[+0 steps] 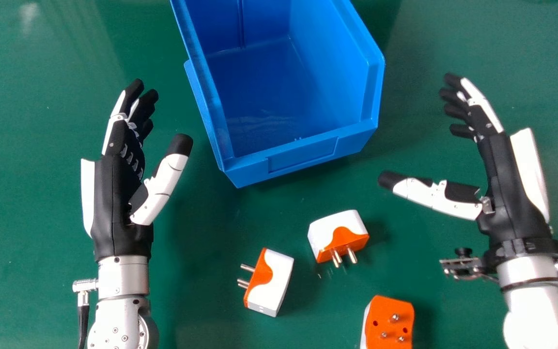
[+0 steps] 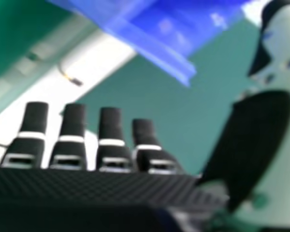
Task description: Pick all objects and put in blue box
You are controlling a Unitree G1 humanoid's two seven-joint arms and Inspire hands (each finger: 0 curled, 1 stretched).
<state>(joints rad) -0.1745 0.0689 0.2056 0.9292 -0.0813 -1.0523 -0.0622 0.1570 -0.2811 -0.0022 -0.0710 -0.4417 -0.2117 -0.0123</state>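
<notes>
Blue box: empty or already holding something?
Empty, as far as the head view shows: the blue box has a bare floor, and three plug adapters lie outside it.

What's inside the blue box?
I can't see anything lying in the blue box. Its floor shows bare blue plastic. The far end is cut off by the picture's edge, so I can't tell what might be back there.

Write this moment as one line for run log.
left hand: open, left of blue box | right hand: open, right of box | three plugs: on table, outside box | task: unfinished
</notes>
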